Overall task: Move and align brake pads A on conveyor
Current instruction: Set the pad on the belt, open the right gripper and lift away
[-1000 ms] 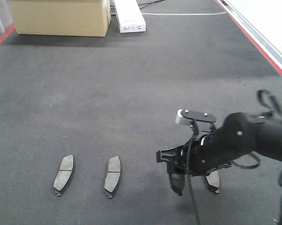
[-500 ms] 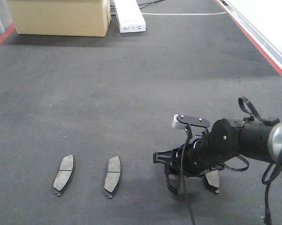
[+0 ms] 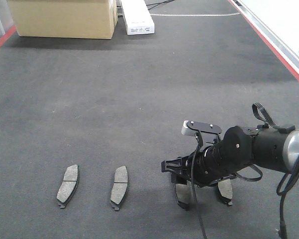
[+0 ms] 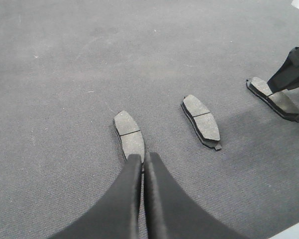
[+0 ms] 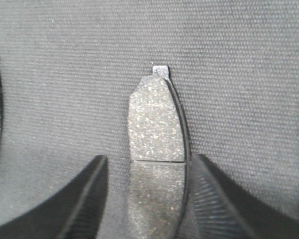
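Surface: the conveyor (image 3: 139, 99), a dark felt-like belt edged with red strips; a cardboard box (image 3: 64, 17) and a white carton (image 3: 137, 17) sit at its far end.

Pads, left pair: two brake pads A lie flat side by side near the front edge, the outer pad (image 3: 68, 185) and the inner pad (image 3: 119, 187), roughly parallel, grooves across their middles.

Pads, right pair: a third pad (image 5: 156, 164) lies flat on the belt between the right gripper's fingers; a fourth pad (image 3: 225, 191) lies just beyond the arm, partly hidden.

Right gripper (image 5: 148, 199): low over the third pad, jaws spread, one finger at each long edge. The right finger is at or against the pad's edge; a narrow strip of belt shows on the left side (contact not confirmed).

Left gripper (image 4: 142, 164): fingers pressed together, holding nothing, held high above the belt, well clear of the pads.

Risk, judged: the pad is thin and flat, so closing fingers may ride over its edges rather than pinch it, or one finger may arrive first and skew the pad out of line with its neighbours.

Risk, spacing: the fourth pad sits near, and the arm's body could nudge it while the third is shifted.
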`<state>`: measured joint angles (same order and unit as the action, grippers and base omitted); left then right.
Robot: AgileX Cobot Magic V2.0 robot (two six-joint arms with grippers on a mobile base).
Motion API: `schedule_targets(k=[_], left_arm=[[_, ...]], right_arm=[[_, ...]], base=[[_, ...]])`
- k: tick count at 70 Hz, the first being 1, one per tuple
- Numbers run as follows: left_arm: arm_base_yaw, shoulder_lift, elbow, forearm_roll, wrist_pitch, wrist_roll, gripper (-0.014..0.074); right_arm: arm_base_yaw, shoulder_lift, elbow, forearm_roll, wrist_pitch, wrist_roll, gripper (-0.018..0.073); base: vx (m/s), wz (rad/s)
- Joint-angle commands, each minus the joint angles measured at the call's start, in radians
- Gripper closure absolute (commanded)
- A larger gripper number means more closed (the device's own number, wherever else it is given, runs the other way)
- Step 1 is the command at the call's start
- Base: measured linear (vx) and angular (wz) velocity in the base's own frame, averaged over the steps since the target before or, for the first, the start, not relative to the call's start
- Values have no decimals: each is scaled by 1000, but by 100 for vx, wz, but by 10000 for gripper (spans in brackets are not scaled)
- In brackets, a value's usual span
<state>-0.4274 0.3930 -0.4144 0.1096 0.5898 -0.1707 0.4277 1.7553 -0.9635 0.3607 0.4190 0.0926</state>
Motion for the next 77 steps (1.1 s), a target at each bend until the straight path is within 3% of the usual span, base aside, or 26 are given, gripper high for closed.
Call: schedule_targets(k=[1,10,23,47,59,77], left_arm=[[-6,3,-27,4,-65,-8,603],[-6,3,-27,4,-65,-8,603],[-6,3,-27,4,-65,-8,603],[-6,3,-27,4,-65,-8,603],[-6,3,-27,4,-65,-8,603],[-6,3,-27,4,-65,-8,603]], right_arm=[[-1,-42,-28,13,-36,-11,164],[-1,-70,-28,7,-11,-11,167],[-2,-179,-28,-102,52,-9,226],[-2,-452,-25,-238,122,-7,571],[-2,-616,26,-306,77,-7,567],[-2,-917,310,-405,-53,-11,564]], base=[[0,0],[0,0],[0,0],[0,0],[0,0],[0,0]])
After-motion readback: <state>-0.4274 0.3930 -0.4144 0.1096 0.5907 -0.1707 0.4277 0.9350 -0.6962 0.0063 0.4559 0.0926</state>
